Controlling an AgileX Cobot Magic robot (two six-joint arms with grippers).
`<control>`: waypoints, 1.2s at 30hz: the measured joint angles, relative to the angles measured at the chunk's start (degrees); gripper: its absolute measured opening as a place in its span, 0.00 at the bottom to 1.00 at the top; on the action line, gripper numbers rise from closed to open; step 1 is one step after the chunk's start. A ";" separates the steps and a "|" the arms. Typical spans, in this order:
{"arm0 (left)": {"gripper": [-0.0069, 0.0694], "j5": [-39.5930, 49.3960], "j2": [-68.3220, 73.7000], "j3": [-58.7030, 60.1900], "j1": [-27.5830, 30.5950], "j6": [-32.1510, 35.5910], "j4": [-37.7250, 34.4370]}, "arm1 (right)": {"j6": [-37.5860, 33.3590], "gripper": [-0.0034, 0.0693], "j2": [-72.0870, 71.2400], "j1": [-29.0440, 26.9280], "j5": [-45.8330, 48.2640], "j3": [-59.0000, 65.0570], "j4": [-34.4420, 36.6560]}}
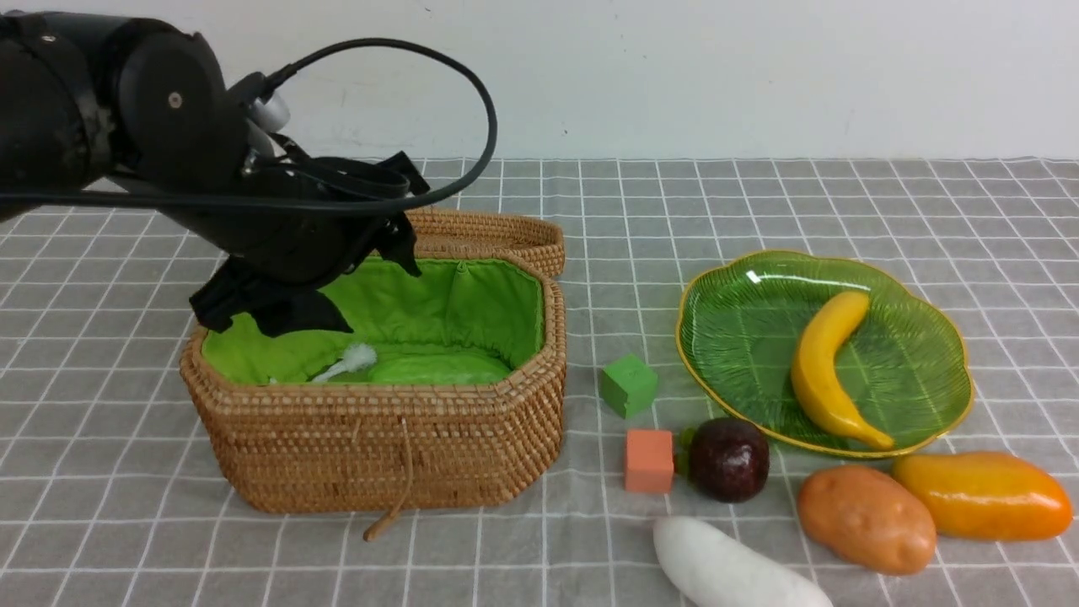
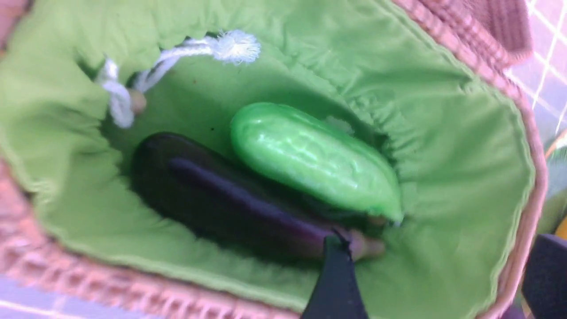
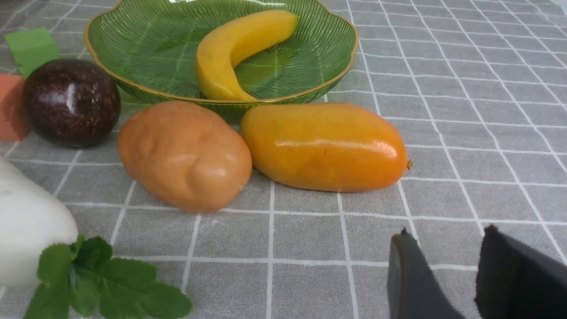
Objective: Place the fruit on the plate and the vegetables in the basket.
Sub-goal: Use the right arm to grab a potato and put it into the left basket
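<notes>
Grey checked tablecloth [image 1: 759,202], white wall [image 1: 759,76] behind; basket [image 1: 379,438], plate [image 1: 742,337] on cloth.

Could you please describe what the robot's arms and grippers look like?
The left arm is black with rounded joint housings, a silver screw in one cap, and a thick black cable looping off its wrist. The right gripper has flat, dark, tapering fingers, one with a matte pad.
</notes>
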 joint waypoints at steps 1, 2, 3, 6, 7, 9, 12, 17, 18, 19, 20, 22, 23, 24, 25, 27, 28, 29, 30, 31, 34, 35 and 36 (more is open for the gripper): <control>0.77 1.25 -1.08 0.00 0.00 2.26 0.00 | 0.00 0.38 0.00 0.00 0.00 0.00 0.00; 0.77 2.74 -1.94 0.00 0.00 4.45 0.00 | 0.00 0.38 0.00 0.00 0.00 0.00 0.00; 0.76 4.50 -3.18 0.00 0.00 6.25 -0.17 | 0.00 0.38 0.00 0.00 0.00 0.00 0.00; 0.73 10.04 -7.39 0.00 0.00 9.28 -1.14 | 0.00 0.38 0.00 0.00 0.00 0.00 0.00; 0.71 12.73 -10.16 0.00 0.00 10.58 -1.33 | 0.00 0.38 0.00 0.00 0.00 0.00 0.00; 0.69 15.26 -12.75 0.00 0.00 12.06 -1.38 | 0.00 0.38 0.00 0.00 0.00 0.00 0.00; 0.61 21.22 -19.12 -0.06 0.00 15.15 -0.22 | 0.00 0.38 0.00 0.00 0.00 0.00 0.00; 0.41 27.19 -28.19 1.02 0.00 16.70 3.41 | 0.00 0.38 0.00 0.00 0.00 0.00 0.00; 0.37 27.19 -29.71 2.35 0.00 16.84 3.54 | 0.00 0.38 0.00 0.00 0.00 0.00 0.00; 0.33 27.19 -31.87 3.84 0.00 16.91 3.48 | 0.00 0.38 0.00 0.00 0.00 0.00 0.00; 0.27 27.19 -34.63 6.56 0.00 16.90 3.20 | 0.00 0.38 0.00 0.00 0.00 0.00 0.00; 0.22 27.19 -36.98 9.18 0.00 16.90 2.92 | 0.00 0.38 0.00 0.00 0.00 0.00 0.00; 0.17 27.19 -39.85 13.15 0.00 16.92 2.58 | 0.00 0.38 0.00 0.00 -0.07 0.00 0.00; 0.12 27.19 -42.70 16.03 0.00 16.97 2.52 | 0.00 0.38 0.00 0.00 -0.07 0.00 0.00; 0.09 27.19 -44.56 18.24 0.00 16.97 2.52 | 0.00 0.38 0.00 0.00 -0.07 0.00 0.00; 0.07 27.19 -49.79 23.33 0.00 16.85 2.22 | 0.00 0.38 0.00 0.00 -0.07 0.00 0.00; 0.07 27.19 -50.20 23.85 0.00 16.77 2.07 | 0.00 0.38 0.00 0.00 -0.07 0.00 0.00; 0.07 27.19 -52.77 24.98 0.00 16.72 1.29 | 0.00 0.38 0.00 0.00 -0.07 0.00 0.00; 0.07 27.19 -54.78 25.24 0.00 16.70 0.58 | 0.00 0.38 0.00 0.00 -0.07 0.00 0.00; 0.07 27.19 -56.39 25.24 0.00 16.70 0.04 | 0.00 0.38 0.00 0.00 -0.07 0.00 0.00; 0.07 27.19 -60.37 25.30 0.00 16.70 -0.78 | 0.00 0.38 0.00 0.00 -0.07 0.00 0.00; 0.07 27.19 -61.72 25.30 0.00 16.70 -0.85 | 0.00 0.38 0.00 0.00 -0.07 0.00 0.00; 0.07 27.19 -62.29 25.30 0.00 16.70 -0.90 | 0.00 0.38 0.00 0.00 -0.07 0.00 0.00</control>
